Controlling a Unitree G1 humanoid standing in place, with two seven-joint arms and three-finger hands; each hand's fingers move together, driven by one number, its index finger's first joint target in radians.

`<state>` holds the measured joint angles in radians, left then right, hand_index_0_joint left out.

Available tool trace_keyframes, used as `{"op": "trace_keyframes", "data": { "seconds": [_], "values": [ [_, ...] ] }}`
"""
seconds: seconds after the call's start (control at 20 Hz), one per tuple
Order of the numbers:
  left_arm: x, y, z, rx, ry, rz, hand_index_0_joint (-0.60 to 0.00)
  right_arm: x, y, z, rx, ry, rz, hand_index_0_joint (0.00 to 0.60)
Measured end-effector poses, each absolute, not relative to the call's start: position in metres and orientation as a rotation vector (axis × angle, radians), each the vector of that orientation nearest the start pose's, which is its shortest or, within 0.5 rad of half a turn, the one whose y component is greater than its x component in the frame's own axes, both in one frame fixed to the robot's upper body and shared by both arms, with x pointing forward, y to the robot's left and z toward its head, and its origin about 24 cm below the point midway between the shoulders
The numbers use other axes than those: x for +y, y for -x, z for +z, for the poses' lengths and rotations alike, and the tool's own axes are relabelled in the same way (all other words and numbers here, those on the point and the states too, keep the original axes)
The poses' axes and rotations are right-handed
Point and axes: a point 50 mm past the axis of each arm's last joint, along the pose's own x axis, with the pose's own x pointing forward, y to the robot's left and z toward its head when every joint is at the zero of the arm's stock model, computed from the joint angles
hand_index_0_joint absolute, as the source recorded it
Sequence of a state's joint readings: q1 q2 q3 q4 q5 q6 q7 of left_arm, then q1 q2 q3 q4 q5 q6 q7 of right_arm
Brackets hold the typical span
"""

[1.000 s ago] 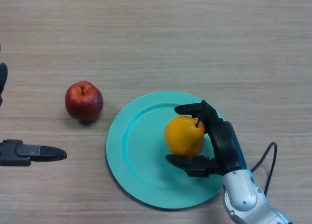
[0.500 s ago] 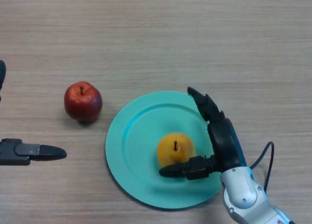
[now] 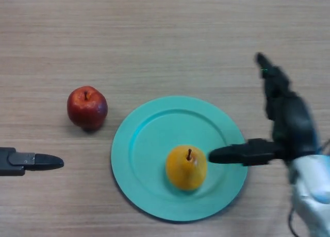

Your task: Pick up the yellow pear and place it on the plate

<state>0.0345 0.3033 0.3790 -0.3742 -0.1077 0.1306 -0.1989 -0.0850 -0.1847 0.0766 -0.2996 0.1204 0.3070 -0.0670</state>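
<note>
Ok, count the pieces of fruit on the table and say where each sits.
2. The yellow pear stands on the teal plate, right of its centre. The red apple sits on the table, left of the plate. Nothing looks hidden.

There is one view only — from the robot's head, looking almost straight down on the pale wood-grain table [image 3: 165, 36], near enough that the tabletop fills the whole frame. The round turquoise plate [image 3: 149, 139] lies low and centre. The black right hand [image 3: 289, 129] enters from the right edge, the black left hand [image 3: 26, 161] from the left — no second view overlaps.
</note>
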Motion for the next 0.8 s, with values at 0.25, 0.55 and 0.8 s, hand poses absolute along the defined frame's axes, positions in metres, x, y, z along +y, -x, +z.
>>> {"op": "trace_keyframes", "data": {
  "seconds": [0.25, 0.55, 0.8],
  "values": [
    [0.264, -0.228, 0.131, -0.21, -0.262, 0.12, 0.0, -0.166, -0.243, 0.124, -0.049, -0.035, 0.097, 0.0],
    [0.26, -0.232, 0.125, -0.115, -0.155, 0.089, 0.0, -0.164, -0.236, 0.128, -0.065, -0.029, 0.144, 0.0],
    [0.26, -0.235, 0.122, -0.111, -0.154, 0.087, 0.0, -0.163, -0.235, 0.125, -0.038, -0.024, 0.15, 0.0]
  ]
}}
